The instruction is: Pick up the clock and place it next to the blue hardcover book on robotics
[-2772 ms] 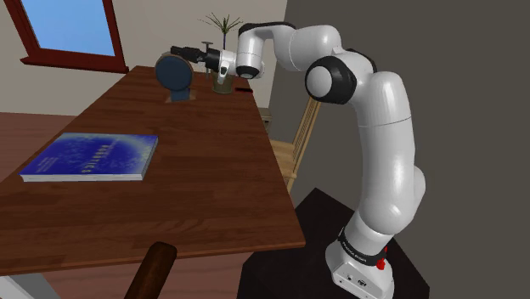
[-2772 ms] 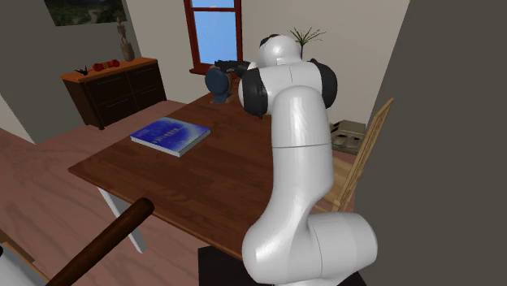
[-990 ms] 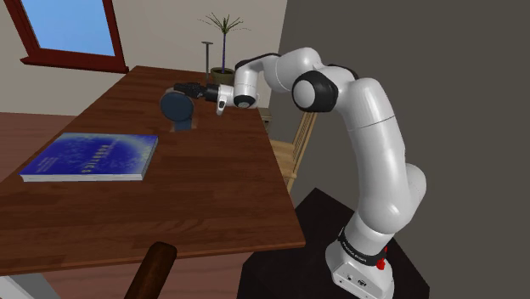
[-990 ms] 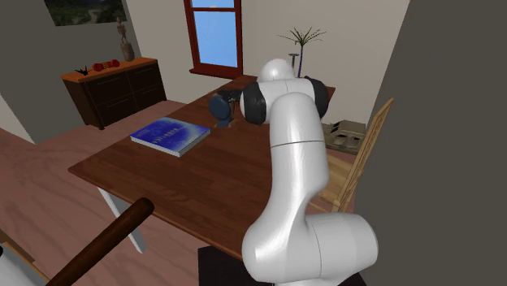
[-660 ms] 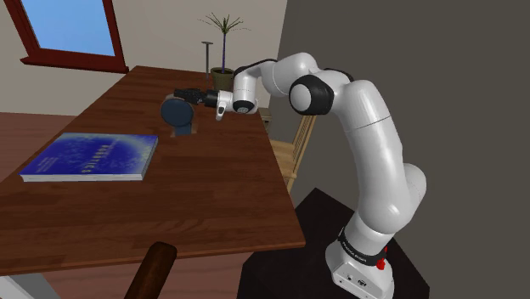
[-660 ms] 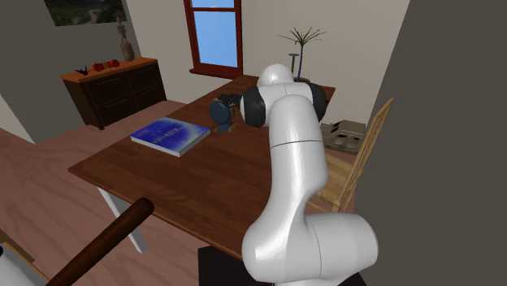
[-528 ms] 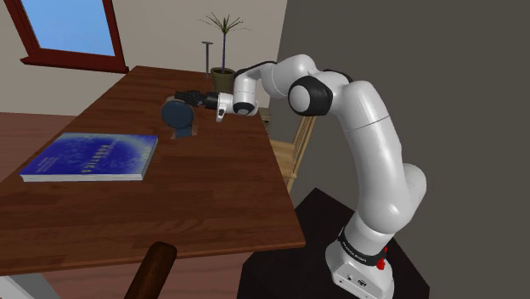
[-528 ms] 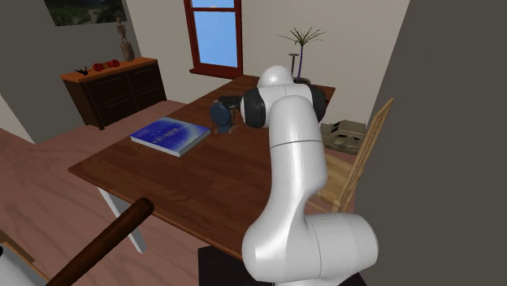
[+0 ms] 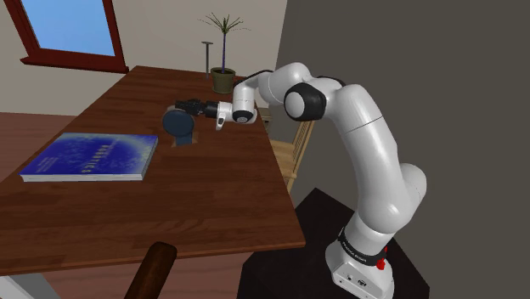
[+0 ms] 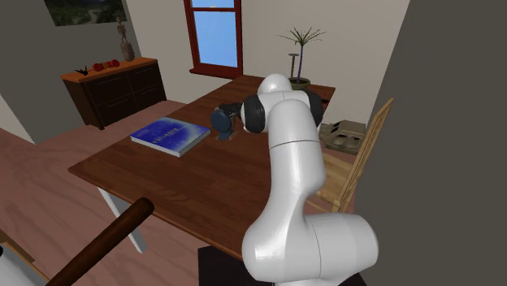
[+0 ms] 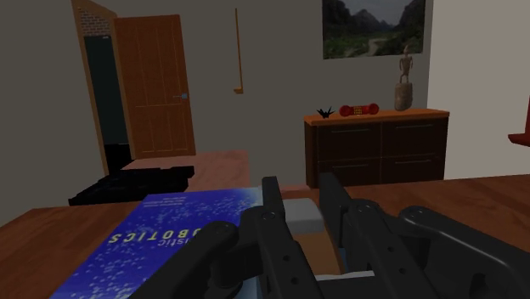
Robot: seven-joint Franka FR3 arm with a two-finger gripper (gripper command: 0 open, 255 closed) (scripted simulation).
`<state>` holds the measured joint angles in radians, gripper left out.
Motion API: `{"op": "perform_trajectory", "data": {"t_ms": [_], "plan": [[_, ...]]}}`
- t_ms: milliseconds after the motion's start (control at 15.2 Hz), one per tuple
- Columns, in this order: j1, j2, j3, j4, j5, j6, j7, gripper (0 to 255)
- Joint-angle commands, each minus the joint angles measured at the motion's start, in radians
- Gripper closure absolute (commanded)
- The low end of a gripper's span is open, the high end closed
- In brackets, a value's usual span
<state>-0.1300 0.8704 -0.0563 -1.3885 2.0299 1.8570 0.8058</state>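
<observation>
End effector (image 9: 181, 108) is clamped on the clock (image 9: 179, 126). In the wrist view, fingers (image 11: 272, 202) pinch a grey part of it from both sides. Forearm comes in nearly level. Clock is dark blue, round, upright, low at the tabletop (image 9: 204, 195); can't tell if its base touches. In the shoulder view it's at about 2 o'clock from the blue book (image 9: 93, 155), near but apart. Book lies flat. Potted plant (image 9: 222, 76) is at the clock's 1 o'clock, at the tabletop's far edge.
</observation>
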Motion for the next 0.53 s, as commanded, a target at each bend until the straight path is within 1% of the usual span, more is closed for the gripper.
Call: {"op": "perform_trajectory", "data": {"t_ms": [0,462], "plan": [[-0.001,0.020,0.001,0.009,0.003,-0.005,-0.010,255],[0.000,0.029,-0.001,0.014,0.006,-0.008,-0.014,255]]}}
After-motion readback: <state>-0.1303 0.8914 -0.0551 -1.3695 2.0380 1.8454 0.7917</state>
